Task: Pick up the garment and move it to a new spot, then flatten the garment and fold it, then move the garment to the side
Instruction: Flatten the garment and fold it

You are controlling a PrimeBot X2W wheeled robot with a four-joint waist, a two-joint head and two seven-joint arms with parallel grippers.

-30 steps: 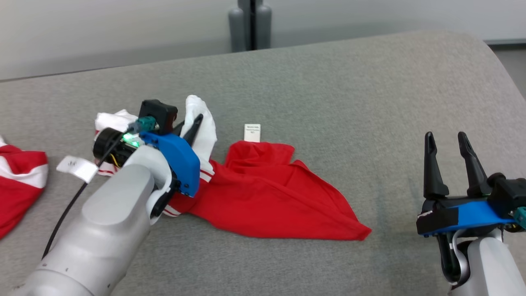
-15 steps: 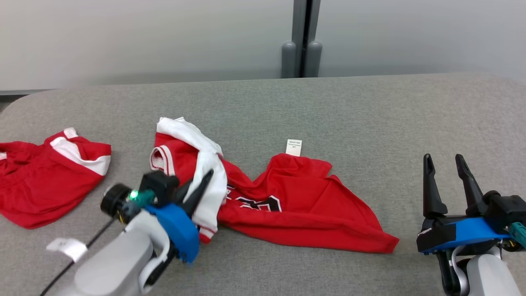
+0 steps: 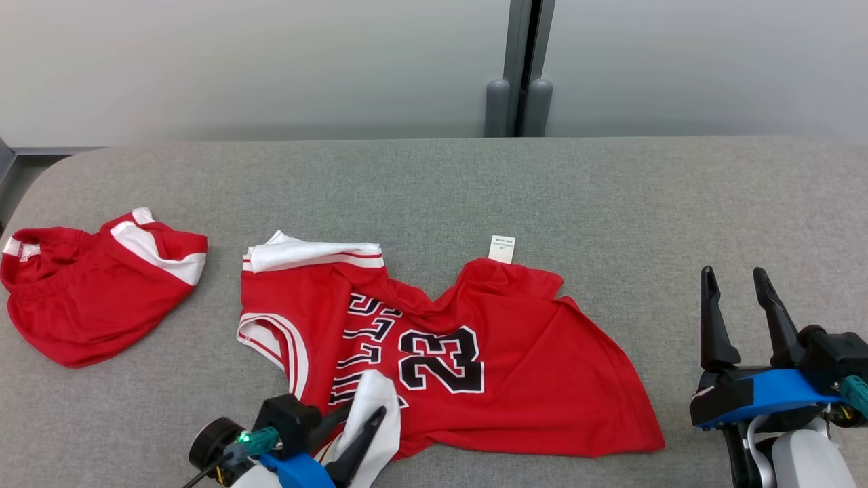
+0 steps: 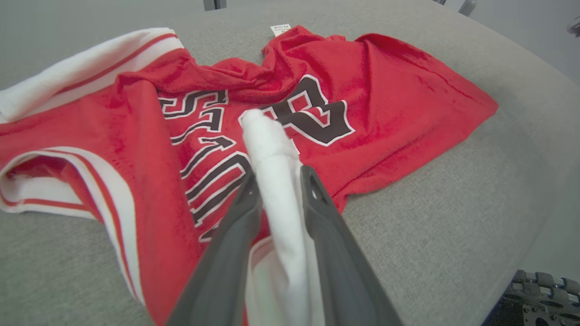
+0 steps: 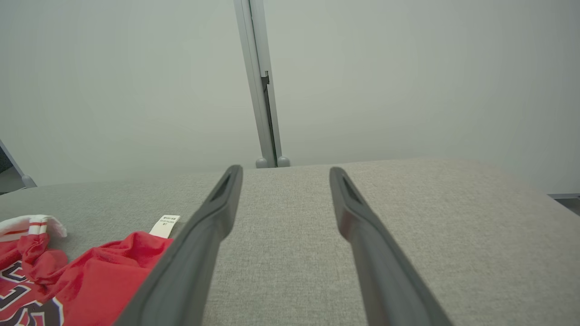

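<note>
Jersey [image 3: 529, 366] is unfurling toward the bottom edge; left claw [image 4: 279, 176] is loosening its grip on its white trim [image 4: 272, 149], right claw [image 3: 732, 272] hovering spread above bare counter [image 3: 610, 190].

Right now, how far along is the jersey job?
Still under way: the jersey lies number-up on the table, partly spread. In hand: the left gripper loosens its grip on its white strap; the right gripper waits open, off the cloth. Left: smoothing the bunched top edge, folding, moving it aside.
</note>
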